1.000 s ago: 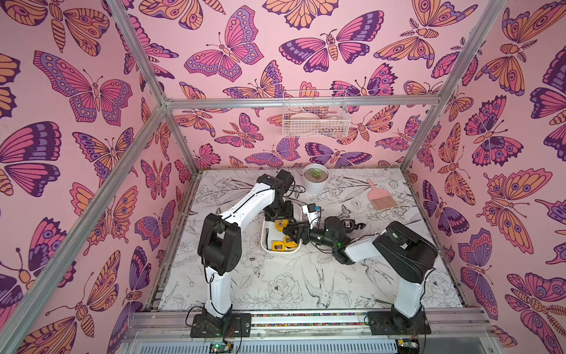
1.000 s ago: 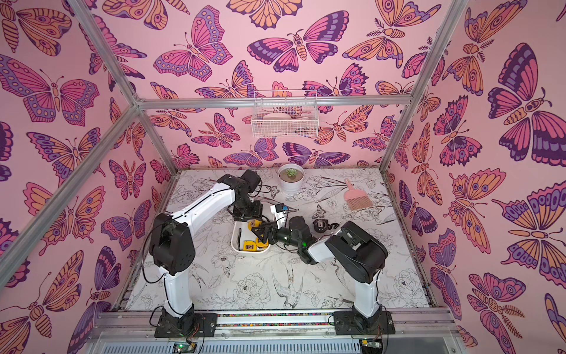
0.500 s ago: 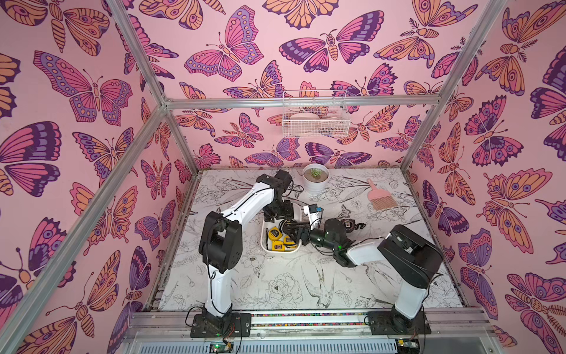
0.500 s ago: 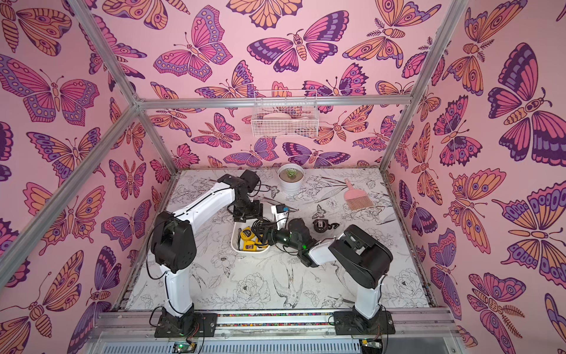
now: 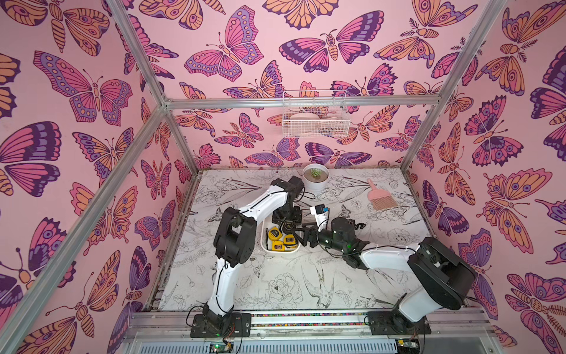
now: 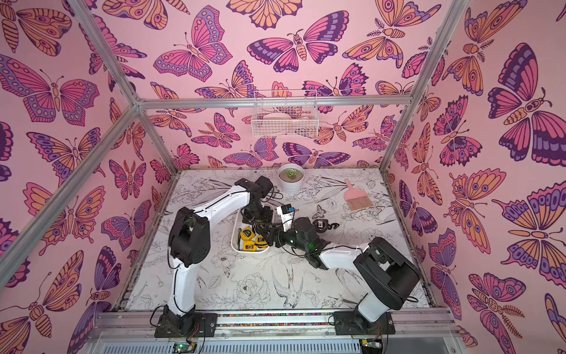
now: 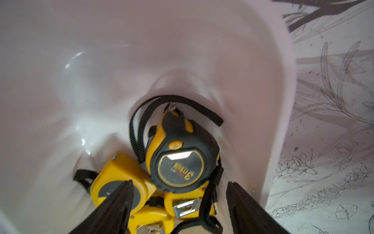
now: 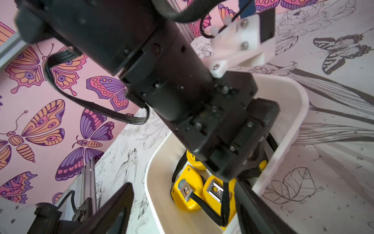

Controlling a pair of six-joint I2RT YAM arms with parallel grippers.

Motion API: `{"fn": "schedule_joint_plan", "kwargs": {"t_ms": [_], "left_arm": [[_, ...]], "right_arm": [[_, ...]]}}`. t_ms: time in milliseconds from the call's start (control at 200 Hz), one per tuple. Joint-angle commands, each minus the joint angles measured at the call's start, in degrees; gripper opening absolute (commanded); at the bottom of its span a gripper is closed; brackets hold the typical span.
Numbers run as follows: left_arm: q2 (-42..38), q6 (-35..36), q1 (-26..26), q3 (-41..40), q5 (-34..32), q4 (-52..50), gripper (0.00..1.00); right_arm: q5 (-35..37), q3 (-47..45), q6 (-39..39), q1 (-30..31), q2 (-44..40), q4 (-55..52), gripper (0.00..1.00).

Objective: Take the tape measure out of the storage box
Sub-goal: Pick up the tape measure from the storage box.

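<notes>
Over the shallow white plastic tub (image 5: 280, 252) the left gripper (image 5: 288, 228) hangs with fingers (image 7: 119, 202) apart, closing the way from above to the heaped yellow tape measures (image 5: 280, 240). The right gripper (image 5: 306, 236) crowds the tub's right rim. The table (image 5: 275, 285) in front lies free.

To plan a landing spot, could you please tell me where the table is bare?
Free: the table between the storage box and the front rail, and between the left arm and the left wall. Crowded: around the box, where the right arm reaches.
</notes>
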Motion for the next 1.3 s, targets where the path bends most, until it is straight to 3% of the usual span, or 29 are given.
{"fn": "schedule_joint_plan", "kwargs": {"t_ms": [0,406,661,941,1127,1292], "left_arm": [[2.6,1.0,0.1,1.4,0.7,-0.9,0.79],[7.4,1.8,-0.5,2.4,-1.1,-0.9,0.82],[7.8,1.2,0.1,1.5,-1.8,-0.9,0.54],[0.9,1.0,0.7,2.6,-0.5,-1.2,0.42],[-3.5,-1.3,1.7,2.1,2.4,-1.8,0.4],[-5.9,-4.1,2.8,1.6,6.5,-1.7,0.4]], "right_arm": [[2.3,-1.2,-1.6,-0.5,-3.4,-2.3,0.83],[2.2,-2.6,-3.0,-2.4,-6.5,-4.9,0.84],[-0.7,-2.5,-3.5,-2.7,-5.5,-4.4,0.84],[-1.1,-3.4,-2.8,-2.7,-3.9,-2.9,0.84],[-2.0,-3.3,-2.1,-2.6,-1.3,-0.2,0.84],[2.5,-4.9,2.6,-2.6,3.4,7.4,0.84]]}}
